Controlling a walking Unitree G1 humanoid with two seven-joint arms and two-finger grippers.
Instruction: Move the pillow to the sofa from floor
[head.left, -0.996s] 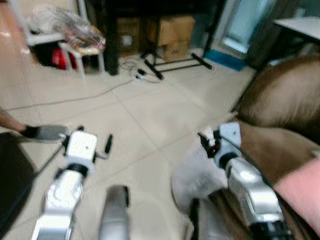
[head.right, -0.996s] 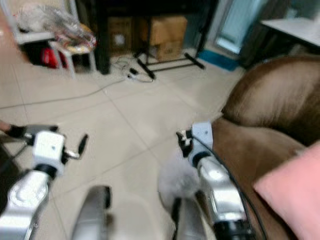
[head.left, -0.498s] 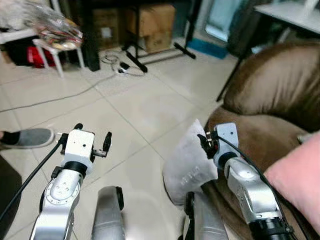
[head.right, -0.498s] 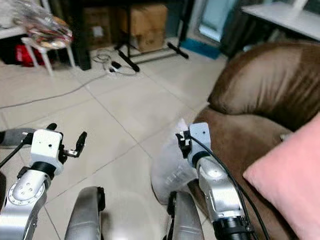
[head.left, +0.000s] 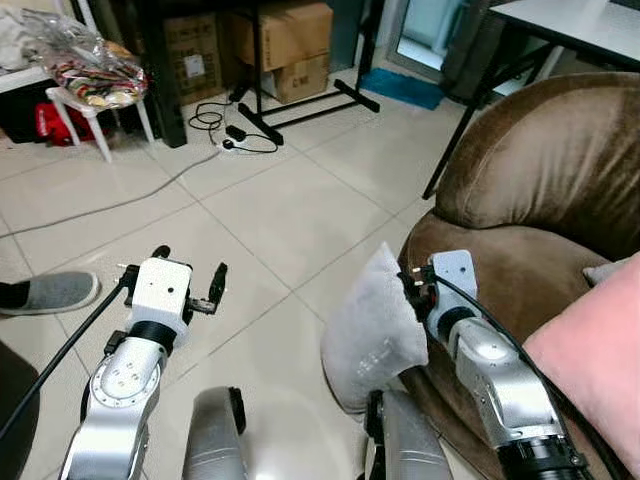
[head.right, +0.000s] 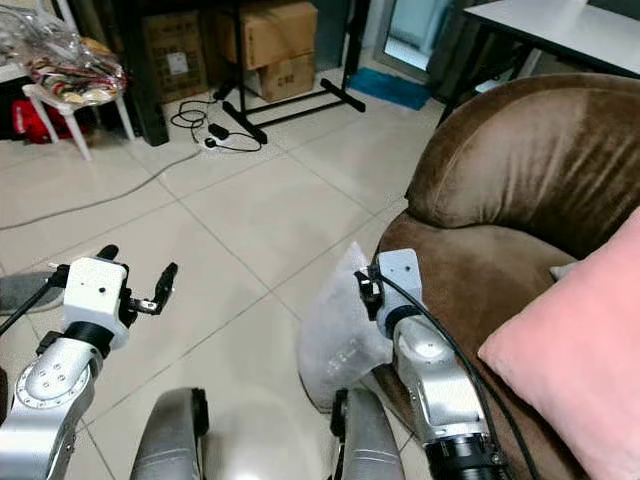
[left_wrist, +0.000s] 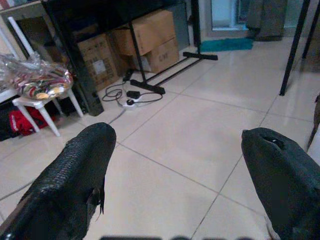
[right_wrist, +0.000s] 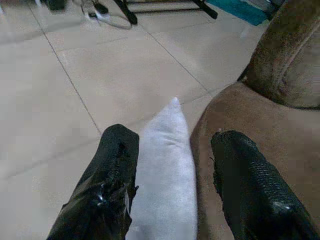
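You have the soft grey fabric pillow (head.left: 372, 335) standing on the floor just beside the front edge of the rounded brown velvet sofa (head.left: 530, 190); your right gripper (right_wrist: 167, 185) is open around it, one black finger by its flank away from the sofa while the other sits on the sofa side, the pillow's pointed corner sticking out beyond the fingertips; the pillow's lower half stands in front of the sofa's seat cushion, touching or nearly touching its edge, I cannot tell which; a pink cushion (head.left: 595, 365) lies on the sofa seat behind your right arm; your left gripper (head.left: 188, 283) hovers over the pale tiled floor (head.left: 290, 210), well apart from the sofa on the far side of the pillow, its two black fingers (left_wrist: 75, 185) spread wide and grasping nothing; farther from the sofa than that gripper, a person's foot in a grey slipper (head.left: 55, 292) rests on the tiles; across the floor from the sofa stand brown cardboard boxes (head.left: 280, 45) behind a black metal stand (head.left: 300, 105), a black cable with a plug (head.left: 235, 135) near it, and a small white stool (head.left: 95, 115) bearing a clear plastic bag (head.left: 80, 62).
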